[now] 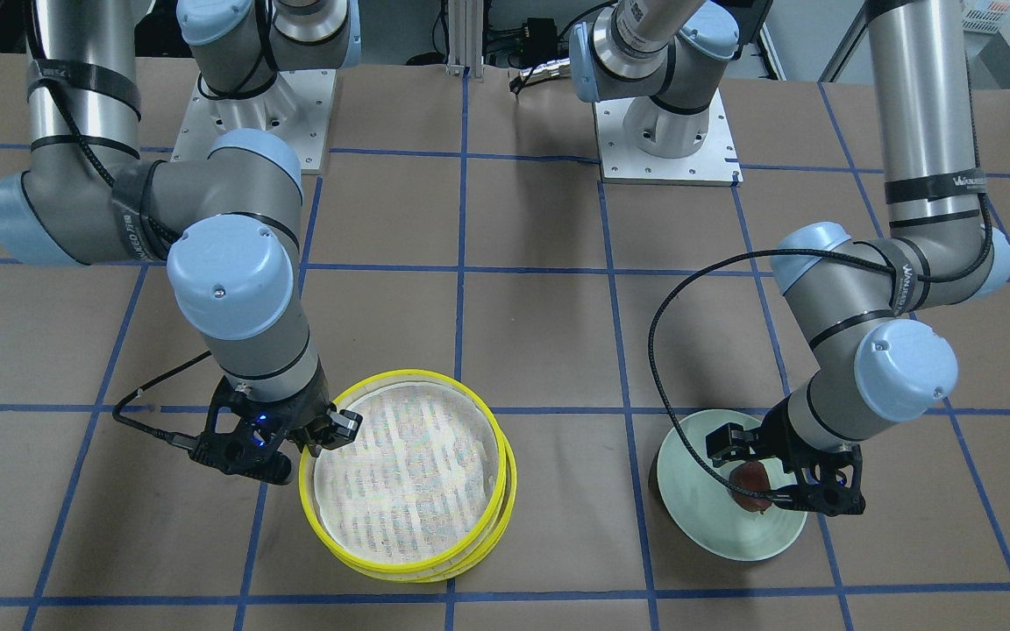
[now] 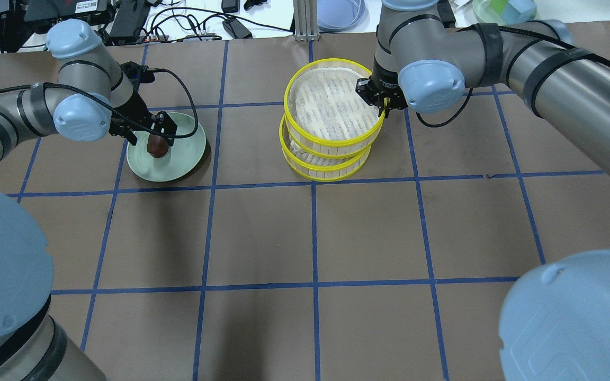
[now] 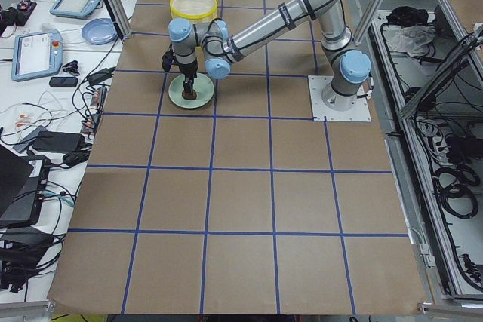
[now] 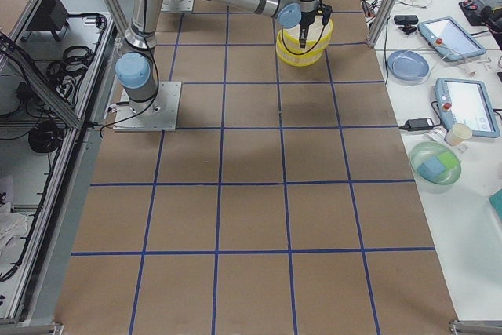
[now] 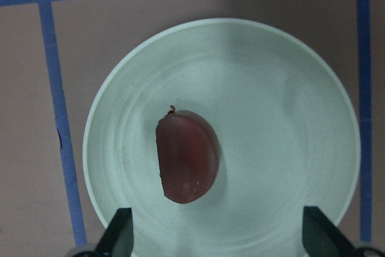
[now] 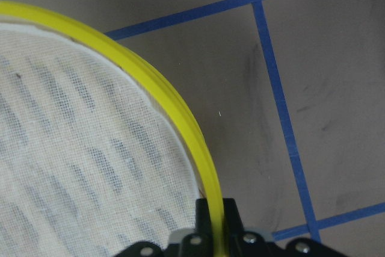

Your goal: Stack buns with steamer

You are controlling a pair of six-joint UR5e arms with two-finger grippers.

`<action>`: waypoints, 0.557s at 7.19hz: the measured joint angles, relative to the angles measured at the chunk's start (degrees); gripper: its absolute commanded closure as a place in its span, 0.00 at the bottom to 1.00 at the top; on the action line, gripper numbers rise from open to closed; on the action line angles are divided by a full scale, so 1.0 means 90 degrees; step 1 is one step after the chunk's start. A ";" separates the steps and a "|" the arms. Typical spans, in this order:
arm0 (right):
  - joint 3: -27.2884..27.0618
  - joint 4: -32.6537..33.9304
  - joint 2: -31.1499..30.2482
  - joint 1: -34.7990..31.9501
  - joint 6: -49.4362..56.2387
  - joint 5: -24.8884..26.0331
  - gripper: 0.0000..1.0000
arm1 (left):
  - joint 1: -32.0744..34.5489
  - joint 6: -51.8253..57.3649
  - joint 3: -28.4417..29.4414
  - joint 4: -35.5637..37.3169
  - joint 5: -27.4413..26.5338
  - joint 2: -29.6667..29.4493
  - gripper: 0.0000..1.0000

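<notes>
1. Yellow-rimmed, the upper tier (image 6: pixel 180 118) sat pinched at its edge in the right claw (image 6: pixel 216 224), whose fingers were closed tight on the rim.
2. It lay askew over the lower tier (image 2: pixel 326 174), just beneath that claw; contact between the two could not be judged. No white bun showed anywhere.
3. The left claw (image 5: pixel 219 233) hung wide open and empty, with the brown bun (image 5: pixel 186 157) directly below it on the plate (image 5: pixel 271 82).
4. Picking up that bun seemed the step in hand. It likely needed a short descent, a gentle squeeze, then a lift toward the tiers.
5. Both arms reached out over the table (image 2: pixel 368 227), wrists pointing down.
</notes>
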State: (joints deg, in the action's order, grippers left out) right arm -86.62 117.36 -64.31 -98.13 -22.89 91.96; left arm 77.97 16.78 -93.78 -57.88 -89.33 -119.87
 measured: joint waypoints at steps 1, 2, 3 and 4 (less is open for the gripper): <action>-0.0023 0.0014 0.0014 -0.0103 -0.0078 -0.0010 1.00 | -0.0009 0.0103 -0.0005 0.0048 -0.0005 -0.0147 0.60; -0.0035 0.0029 0.0039 -0.0164 -0.0086 0.0004 1.00 | -0.0013 0.0166 -0.0008 0.0080 -0.0004 -0.0250 0.83; -0.0039 0.0046 0.0064 -0.0188 -0.0086 0.0035 1.00 | -0.0012 0.0192 -0.0008 0.0105 0.0000 -0.0310 0.93; -0.0045 0.0060 0.0078 -0.0196 -0.0096 0.0059 1.00 | -0.0012 0.0199 0.0003 0.0123 0.0003 -0.0337 1.00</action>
State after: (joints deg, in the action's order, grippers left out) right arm -87.02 117.90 -63.61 -99.89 -23.75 92.49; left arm 77.86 18.57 -93.75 -56.77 -89.31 -122.90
